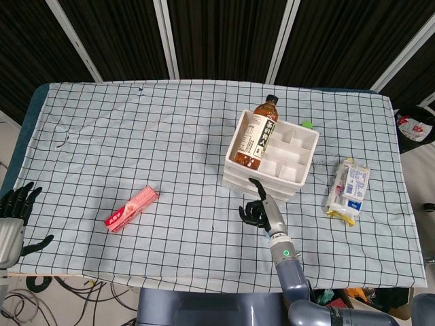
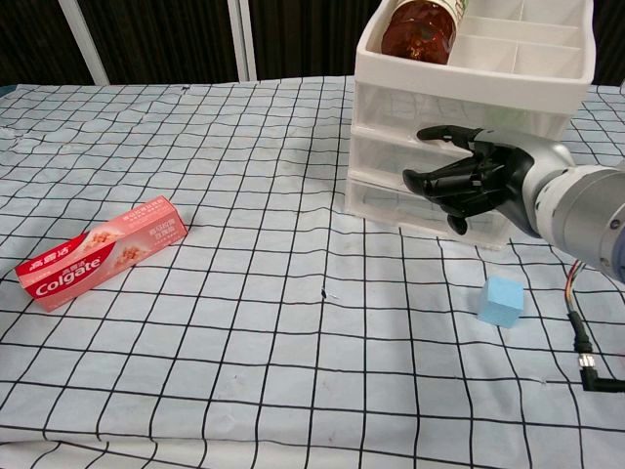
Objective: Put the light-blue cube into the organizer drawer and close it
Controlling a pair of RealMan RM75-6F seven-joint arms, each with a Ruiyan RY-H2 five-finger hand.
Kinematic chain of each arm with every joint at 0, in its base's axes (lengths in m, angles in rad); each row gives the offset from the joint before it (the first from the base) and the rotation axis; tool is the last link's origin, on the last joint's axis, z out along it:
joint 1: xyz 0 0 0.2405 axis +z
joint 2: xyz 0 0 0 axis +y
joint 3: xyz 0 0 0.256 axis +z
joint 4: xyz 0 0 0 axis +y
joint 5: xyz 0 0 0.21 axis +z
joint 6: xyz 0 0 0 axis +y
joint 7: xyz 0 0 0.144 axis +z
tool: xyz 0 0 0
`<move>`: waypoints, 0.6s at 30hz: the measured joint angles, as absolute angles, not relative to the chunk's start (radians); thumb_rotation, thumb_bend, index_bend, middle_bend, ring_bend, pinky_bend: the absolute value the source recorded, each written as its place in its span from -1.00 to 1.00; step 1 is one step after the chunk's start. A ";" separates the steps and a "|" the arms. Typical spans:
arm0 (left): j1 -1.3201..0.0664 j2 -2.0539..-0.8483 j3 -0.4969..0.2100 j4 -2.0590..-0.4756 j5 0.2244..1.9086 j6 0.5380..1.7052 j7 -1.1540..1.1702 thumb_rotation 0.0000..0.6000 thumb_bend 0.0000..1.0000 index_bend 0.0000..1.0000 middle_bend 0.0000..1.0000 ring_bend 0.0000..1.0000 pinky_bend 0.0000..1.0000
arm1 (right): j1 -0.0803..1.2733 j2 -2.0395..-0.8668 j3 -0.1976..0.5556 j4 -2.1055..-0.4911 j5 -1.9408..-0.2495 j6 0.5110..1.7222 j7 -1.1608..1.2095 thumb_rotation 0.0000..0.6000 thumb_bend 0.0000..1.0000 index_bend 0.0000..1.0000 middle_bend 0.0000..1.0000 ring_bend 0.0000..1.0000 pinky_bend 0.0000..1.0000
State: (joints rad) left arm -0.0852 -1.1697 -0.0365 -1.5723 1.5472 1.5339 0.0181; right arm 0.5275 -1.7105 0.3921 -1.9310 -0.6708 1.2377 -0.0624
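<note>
The light-blue cube [image 2: 501,299] lies on the checked cloth in the chest view, in front of the white organizer [image 2: 459,98] and a little right of my right hand; the head view does not show it. All the organizer's [image 1: 299,178] drawers look pushed in. My right hand [image 2: 469,181] hovers just before the middle drawer front, holding nothing, with its fingers loosely bent and thumb raised toward the drawer. From the head, the right hand [image 1: 257,207] sits at the organizer's near side. My left hand [image 1: 17,204] is raised above the table's left edge with fingers spread and empty.
A brown tea bottle [image 1: 257,134] lies in the organizer's top tray. A red Colgate toothpaste box [image 2: 98,252] lies on the left of the cloth. A snack packet [image 1: 348,190] lies to the right of the organizer, and a small green item [image 1: 306,124] sits behind it.
</note>
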 measured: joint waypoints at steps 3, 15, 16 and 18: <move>-0.085 -1.170 -0.037 -1.572 1.547 1.534 0.019 1.00 -0.99 -1.00 -1.00 -1.00 -1.00 | 0.528 -1.711 0.395 -1.931 -0.672 1.239 -0.062 1.00 -0.18 -1.00 0.61 0.69 0.54; -0.083 -1.169 -0.037 -1.572 1.545 1.535 0.019 1.00 -0.99 -1.00 -1.00 -1.00 -1.00 | 0.528 -1.712 0.408 -1.936 -0.660 1.241 -0.059 1.00 -0.18 -1.00 0.61 0.69 0.54; -0.083 -1.169 -0.037 -1.572 1.545 1.534 0.020 1.00 -0.99 -1.00 -1.00 -1.00 -1.00 | 0.528 -1.712 0.408 -1.936 -0.659 1.241 -0.058 1.00 -0.18 -1.00 0.61 0.69 0.54; -0.083 -1.169 -0.037 -1.573 1.544 1.535 0.020 1.00 -0.99 -1.00 -1.00 -1.00 -1.00 | 0.528 -1.713 0.410 -1.936 -0.655 1.241 -0.058 1.00 -0.18 -1.00 0.61 0.69 0.54</move>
